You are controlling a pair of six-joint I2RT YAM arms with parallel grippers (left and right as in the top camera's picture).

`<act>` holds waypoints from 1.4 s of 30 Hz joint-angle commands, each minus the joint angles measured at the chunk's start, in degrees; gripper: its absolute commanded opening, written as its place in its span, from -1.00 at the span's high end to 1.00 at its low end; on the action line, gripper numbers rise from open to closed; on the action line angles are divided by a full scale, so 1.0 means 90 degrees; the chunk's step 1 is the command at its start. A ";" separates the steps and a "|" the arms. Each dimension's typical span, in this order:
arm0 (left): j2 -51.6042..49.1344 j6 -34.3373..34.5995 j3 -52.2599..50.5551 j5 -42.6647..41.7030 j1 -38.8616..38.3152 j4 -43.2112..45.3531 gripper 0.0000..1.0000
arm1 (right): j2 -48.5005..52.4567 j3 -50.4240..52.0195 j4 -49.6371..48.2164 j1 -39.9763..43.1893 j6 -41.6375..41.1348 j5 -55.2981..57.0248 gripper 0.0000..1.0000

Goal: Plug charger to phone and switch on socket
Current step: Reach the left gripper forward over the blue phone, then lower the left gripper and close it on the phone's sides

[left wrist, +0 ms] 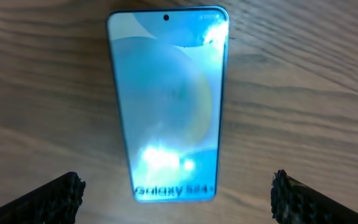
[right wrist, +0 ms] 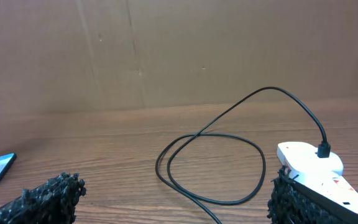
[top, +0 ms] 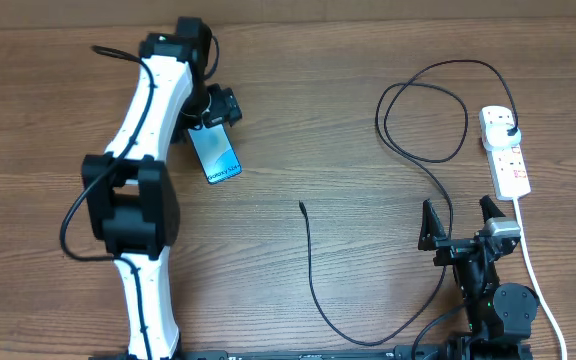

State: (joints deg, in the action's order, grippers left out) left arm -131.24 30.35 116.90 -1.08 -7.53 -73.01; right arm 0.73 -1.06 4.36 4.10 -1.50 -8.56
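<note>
A: The table (top: 298,100) is wood, plain grain with a dull sheen. And the phone (left wrist: 166,106)?
B: Glossy glass, with glare all across it. The finger pads (left wrist: 48,199) are black and rough, almost crumbly.
A: The power strip (top: 506,155) looks like smooth white plastic, and the cable (top: 308,245) is smooth, matt black.
B: The back wall (right wrist: 229,50) is matt brown cardboard. The arm (top: 153,100) has a smooth white plastic shell.

My left arm (top: 148,110) extends forward across the surface; the left end effector (top: 211,115) points downward, fingers spread wide. My right arm (top: 498,300) is folded near its base; the right end effector (top: 460,222) is level, fingers parted.
</note>
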 commanded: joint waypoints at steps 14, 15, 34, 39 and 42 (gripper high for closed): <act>-0.0243 0.0223 -0.0056 0.0005 0.0000 0.0345 -1.00 | -0.0063 0.0068 -0.0024 -0.0032 -0.0024 0.0068 -0.99; -0.0243 0.0223 -0.0109 0.0007 0.0000 0.0376 -0.99 | -0.0063 0.0068 -0.0024 -0.0032 -0.0024 0.0066 -1.00; -0.0243 0.0223 -0.0457 0.0192 0.0005 0.0532 -1.00 | -0.0063 0.0068 -0.0024 -0.0032 -0.0024 0.0068 -1.00; -0.0245 0.0223 -0.0580 0.0187 0.0005 0.0622 -0.99 | -0.0063 0.0068 -0.0024 -0.0032 -0.0027 0.0066 -1.00; -0.0248 0.0221 -0.0580 0.0189 0.0007 0.0639 -1.00 | -0.0063 0.0068 -0.0024 -0.0032 -0.0024 0.0068 -1.00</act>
State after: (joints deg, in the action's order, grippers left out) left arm -133.12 31.44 111.98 -0.54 -7.53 -67.59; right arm 0.73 -1.06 4.32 4.08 -1.50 -8.56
